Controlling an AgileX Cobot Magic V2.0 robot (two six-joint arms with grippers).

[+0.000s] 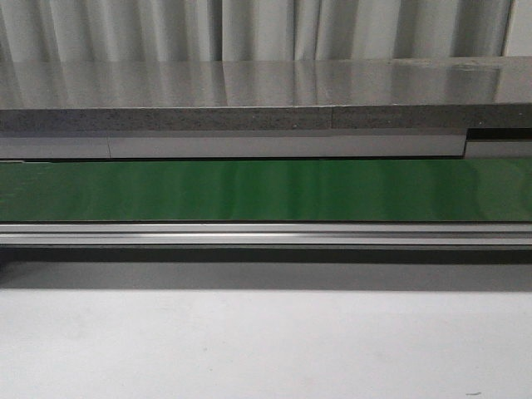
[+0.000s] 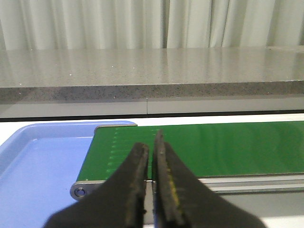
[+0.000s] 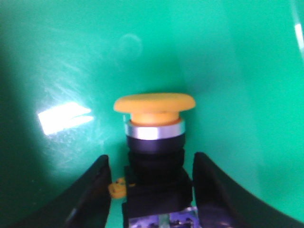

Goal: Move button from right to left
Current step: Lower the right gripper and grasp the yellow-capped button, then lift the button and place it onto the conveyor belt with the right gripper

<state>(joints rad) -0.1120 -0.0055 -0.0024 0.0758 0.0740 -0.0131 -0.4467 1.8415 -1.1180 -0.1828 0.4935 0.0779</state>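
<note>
Front view: a long green belt (image 1: 266,189) runs across the frame below a grey counter (image 1: 249,83); no arm or button shows here.

Right wrist view: the button (image 3: 155,142) sits on green surface, orange cap above a silver ring and black body. The right gripper (image 3: 151,190) is closed in, one finger against either side of the black body. The step in hand looks like the grasp. To do it well, keep the body centred between the fingers, close on the black block, not the cap, and squeeze evenly so it does not tip.

Left wrist view: the left gripper (image 2: 152,180) is clenched with nothing in it, hovering over the belt's end beside a blue tray (image 2: 38,161).
</note>
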